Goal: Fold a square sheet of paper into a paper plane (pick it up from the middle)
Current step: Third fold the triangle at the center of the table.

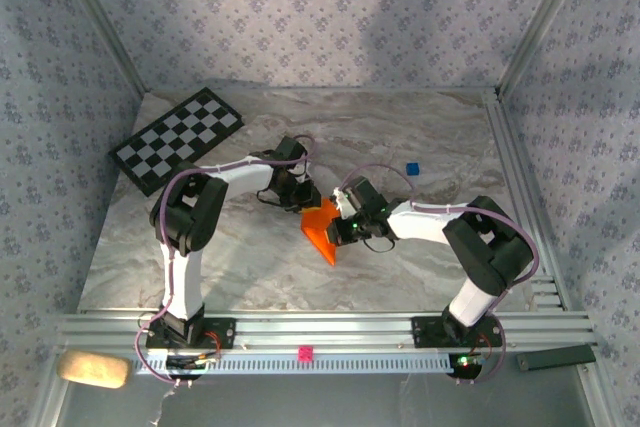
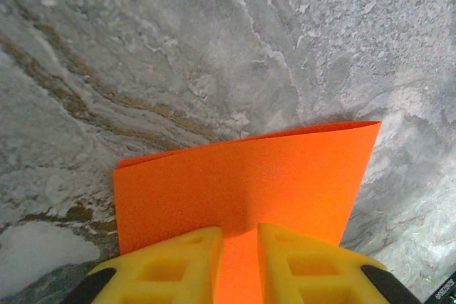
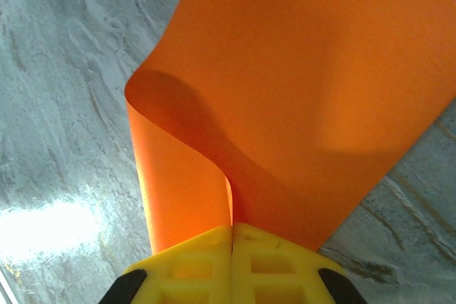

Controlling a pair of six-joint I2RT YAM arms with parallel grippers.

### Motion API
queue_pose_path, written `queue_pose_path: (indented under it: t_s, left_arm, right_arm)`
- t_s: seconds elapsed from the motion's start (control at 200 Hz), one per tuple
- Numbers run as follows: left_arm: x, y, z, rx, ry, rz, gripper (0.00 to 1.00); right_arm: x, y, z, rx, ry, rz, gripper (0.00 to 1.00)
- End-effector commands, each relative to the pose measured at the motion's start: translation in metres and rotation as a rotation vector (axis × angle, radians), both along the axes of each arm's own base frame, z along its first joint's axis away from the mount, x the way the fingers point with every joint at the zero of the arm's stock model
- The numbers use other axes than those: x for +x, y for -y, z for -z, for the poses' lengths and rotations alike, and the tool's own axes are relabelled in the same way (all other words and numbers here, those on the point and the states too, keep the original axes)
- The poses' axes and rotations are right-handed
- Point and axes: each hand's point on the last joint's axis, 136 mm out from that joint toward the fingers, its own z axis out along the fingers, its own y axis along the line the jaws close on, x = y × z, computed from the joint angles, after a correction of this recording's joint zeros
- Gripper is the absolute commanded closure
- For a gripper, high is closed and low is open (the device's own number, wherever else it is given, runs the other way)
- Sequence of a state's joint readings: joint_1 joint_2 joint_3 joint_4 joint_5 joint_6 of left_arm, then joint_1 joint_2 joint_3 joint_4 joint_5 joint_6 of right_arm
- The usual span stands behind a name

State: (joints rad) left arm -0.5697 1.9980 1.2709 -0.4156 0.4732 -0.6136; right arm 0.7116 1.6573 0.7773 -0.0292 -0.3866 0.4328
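Two grippers, one sheet.

Top external: square sheet of paper (image 1: 322, 231), bright orange and part-folded, sits between left gripper (image 1: 299, 195) and right gripper (image 1: 341, 226) on the veined marble table (image 1: 420, 137).

Left wrist: yellow ribbed fingers (image 2: 178, 265) stand narrowly apart. The matte, doubled sheet lies ahead of and between them; whether they grip it cannot be told.

Right wrist: jaws pressed together, pinching a soft loop of sheet just ahead.

Handling: likely best to hold the pinch firm, align the layers edge to edge, and flatten the loop slowly, since thin paper buckles and tears.
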Motion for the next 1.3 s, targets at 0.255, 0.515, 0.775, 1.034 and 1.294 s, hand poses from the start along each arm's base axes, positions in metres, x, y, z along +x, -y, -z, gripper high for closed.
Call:
queue_pose_path:
  t_s: [0.255,0.515,0.775,1.034,1.294]
  left_arm:
    - [-0.011,-0.012,0.016,0.076,-0.034,-0.009,0.78]
    - [-0.012,-0.012,0.016,0.074,-0.036,-0.01,0.78]
    - [-0.011,-0.011,0.016,0.074,-0.035,-0.01,0.78]
    - [-0.011,-0.01,0.016,0.069,-0.036,-0.009,0.79]
    - [-0.012,-0.01,0.016,0.069,-0.037,-0.01,0.78]
  right_arm:
    - [0.001,0.0,0.003,-0.038,0.009,-0.004,0.96]
    - [0.001,0.002,0.008,-0.066,0.005,0.001,0.96]
    - [0.002,0.003,0.008,-0.072,0.008,0.006,0.96]
    - [-0.001,0.003,0.013,-0.079,-0.004,0.002,0.96]
    - [-0.004,0.006,0.019,-0.107,-0.016,0.003,0.96]
